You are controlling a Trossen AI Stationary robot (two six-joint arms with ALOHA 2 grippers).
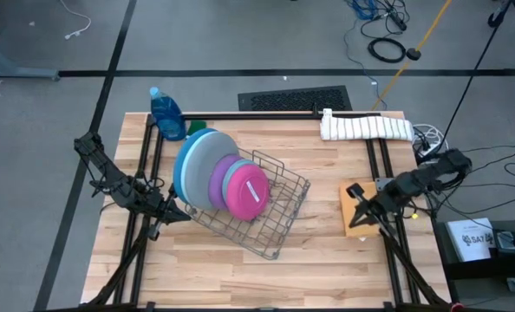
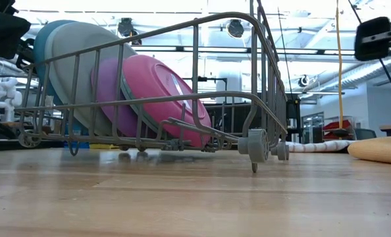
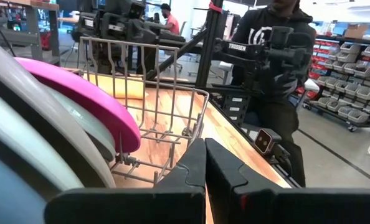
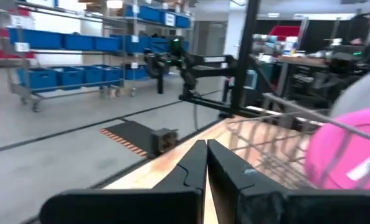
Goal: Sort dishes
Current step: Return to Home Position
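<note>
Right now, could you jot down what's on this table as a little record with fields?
Rack: mid-table, plates standing in it
Plates, front to back: pink, teal, purple, grey, pale blue
Left gripper: shut, beside the rack
Right gripper: shut, above the sponge
Far edge: bottle, towel

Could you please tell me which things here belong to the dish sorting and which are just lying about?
Job: grey plate, purple plate, pink plate, all standing in the wire rack; left gripper and right gripper, shut, flank it.
Lying about: blue bottle, rolled towel, orange sponge.
</note>
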